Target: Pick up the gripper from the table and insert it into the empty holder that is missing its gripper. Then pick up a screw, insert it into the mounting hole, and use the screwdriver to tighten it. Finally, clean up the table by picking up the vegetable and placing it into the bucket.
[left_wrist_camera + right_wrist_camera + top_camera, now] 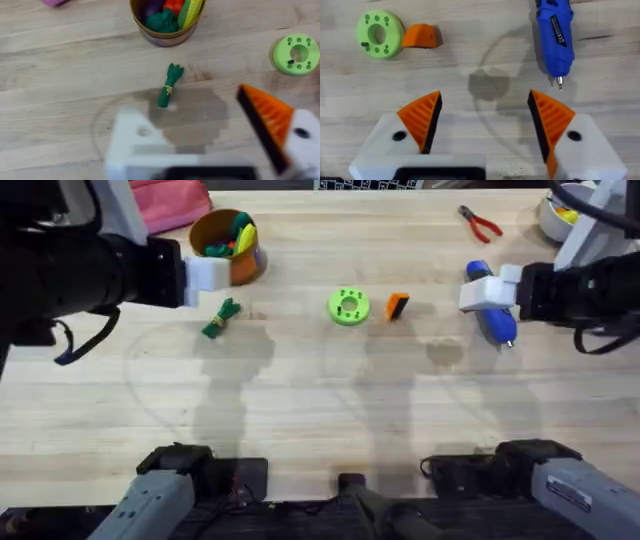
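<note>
The orange gripper (397, 306) (421, 37) lies on the table beside a green disc (348, 306) (379, 34). My left gripper (207, 273) (200, 125) hovers open near the bucket. One of its fingers carries an orange wedge (267, 117). The other is a bare white holder (137, 137) with a round hole in it. Below it lies the green vegetable (221, 319) (170, 86), short of the orange-brown bucket (228, 245) (167, 20). My right gripper (487, 290) (485, 112) is open above the table, next to the blue screwdriver (495, 310) (555, 35). No screw can be made out.
A pink pouch (170, 202) lies at the back left. Red-handled pliers (480, 222) and a white bowl (555, 215) sit at the back right. Bare wood stretches across the middle and front of the table.
</note>
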Available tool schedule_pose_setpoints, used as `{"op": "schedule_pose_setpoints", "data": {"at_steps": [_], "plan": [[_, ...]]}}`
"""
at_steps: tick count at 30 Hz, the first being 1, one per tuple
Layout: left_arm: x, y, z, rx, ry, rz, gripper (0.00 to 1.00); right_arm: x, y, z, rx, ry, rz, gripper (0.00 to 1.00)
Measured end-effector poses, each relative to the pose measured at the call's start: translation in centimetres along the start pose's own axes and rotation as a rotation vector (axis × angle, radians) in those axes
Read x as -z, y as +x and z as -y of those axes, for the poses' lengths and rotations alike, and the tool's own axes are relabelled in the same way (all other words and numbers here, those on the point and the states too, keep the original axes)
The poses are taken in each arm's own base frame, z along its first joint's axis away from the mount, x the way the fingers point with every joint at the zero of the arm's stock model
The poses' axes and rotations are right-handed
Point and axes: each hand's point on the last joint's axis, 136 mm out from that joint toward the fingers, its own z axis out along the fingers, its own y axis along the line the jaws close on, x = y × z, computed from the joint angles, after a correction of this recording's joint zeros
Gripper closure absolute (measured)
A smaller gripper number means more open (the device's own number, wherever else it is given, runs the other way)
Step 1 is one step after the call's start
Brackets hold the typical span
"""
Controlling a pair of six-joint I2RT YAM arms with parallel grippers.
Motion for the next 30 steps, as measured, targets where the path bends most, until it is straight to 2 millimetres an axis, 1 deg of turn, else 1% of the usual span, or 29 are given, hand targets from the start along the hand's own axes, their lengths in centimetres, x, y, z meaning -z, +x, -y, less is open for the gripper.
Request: {"op": "schedule_pose_setpoints", "data": {"at_steps": [1,2,3,21,25,27,30], "plan": [[0.1,0.0,0.0,0.001,0.000,0.003,0.076,0.0,0.0,0.0,0.000,0.000,0.000,0.008],[0.1,0.0,0.0,0.002,0.000,0.002,0.029,0.0,0.0,0.0,0.000,0.000,0.000,0.007],[0.1,0.0,0.0,0.001,0.000,0.003,0.020,0.0,0.0,0.0,0.000,0.000,0.000,0.008],[0.1,0.0,0.0,0.001,0.000,0.002,0.015,0.0,0.0,0.0,0.000,0.000,0.000,0.008],[0.1,0.5,0.1,0.003,0.002,-0.020,0.015,0.0,0.0,0.0,0.000,0.000,0.000,0.008],[0.1,0.3,0.1,0.002,0.007,-0.010,0.015,0.0,0.0,0.0,0.000,0.000,0.000,0.008],[0.1,-0.8,0.4,-0.001,0.027,0.038,0.015,0.0,0.0,0.0,0.000,0.000,0.000,0.008]]}}
